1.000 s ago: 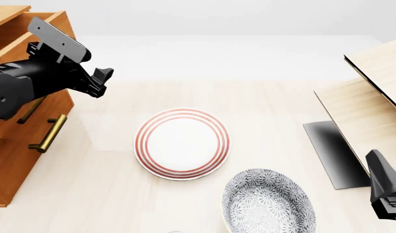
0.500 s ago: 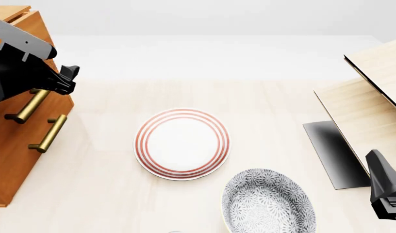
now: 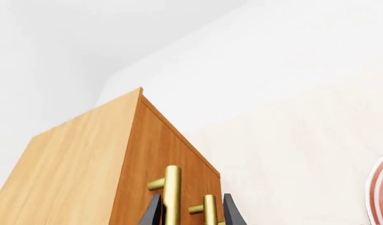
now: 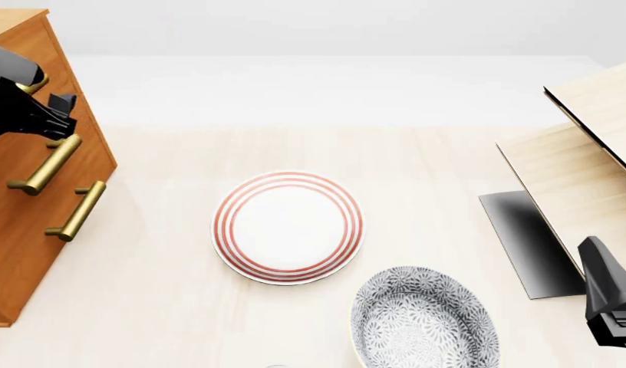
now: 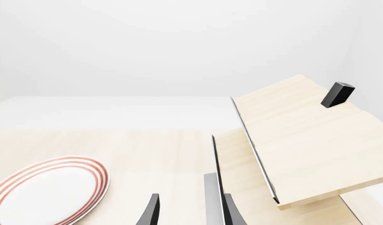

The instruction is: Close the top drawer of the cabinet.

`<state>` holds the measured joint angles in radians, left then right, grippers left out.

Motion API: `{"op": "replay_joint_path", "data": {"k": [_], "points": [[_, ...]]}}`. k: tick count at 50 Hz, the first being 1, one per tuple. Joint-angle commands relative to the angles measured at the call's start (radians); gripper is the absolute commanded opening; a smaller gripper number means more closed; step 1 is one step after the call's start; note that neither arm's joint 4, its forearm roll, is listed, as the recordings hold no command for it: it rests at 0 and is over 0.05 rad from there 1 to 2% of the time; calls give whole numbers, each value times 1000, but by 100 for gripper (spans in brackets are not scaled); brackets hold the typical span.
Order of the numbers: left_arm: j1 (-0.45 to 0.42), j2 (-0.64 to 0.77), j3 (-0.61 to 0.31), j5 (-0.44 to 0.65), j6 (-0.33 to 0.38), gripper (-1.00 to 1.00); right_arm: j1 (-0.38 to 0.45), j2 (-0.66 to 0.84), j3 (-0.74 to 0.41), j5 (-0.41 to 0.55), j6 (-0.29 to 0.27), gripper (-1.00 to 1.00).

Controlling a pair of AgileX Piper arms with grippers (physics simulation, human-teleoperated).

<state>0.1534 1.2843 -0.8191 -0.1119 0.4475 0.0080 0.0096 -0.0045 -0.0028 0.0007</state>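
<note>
The drawer [image 4: 37, 84] looks flush in the cabinet [image 4: 27, 230], so closing seems done; left hand [image 3: 190, 216], fingers apart, straddles a handle [image 3: 172, 197].

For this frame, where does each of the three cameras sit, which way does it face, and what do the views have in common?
Front view: above and behind the arms, looking down the table; left gripper at the cabinet, right gripper low at right.
Left wrist view: behind the left fingertips, facing the cabinet's brass handles.
Right wrist view: behind the right fingertips, facing pale wood furniture.
Shared: the red-striped plate appears in all three.
</note>
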Motion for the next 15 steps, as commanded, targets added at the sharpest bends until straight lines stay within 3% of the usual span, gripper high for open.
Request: {"op": "replay_joint_path", "data": {"k": [1, 4, 5, 6, 10, 15], "points": [[97, 54, -5, -29, 54, 100, 0, 0, 0, 0, 0, 100], [88, 42, 3, -28, 57, 100, 0, 0, 0, 0, 0, 100], [49, 10, 20, -26, 59, 100, 0, 0, 0, 0, 0, 100], [44, 3, 48, -58, 98, 100, 0, 0, 0, 0, 0, 100], [30, -13, 50, -43, 70, 100, 0, 0, 0, 0, 0, 100], [-62, -115, 77, -5, 4, 100, 0, 0, 0, 0, 0, 100]]}}
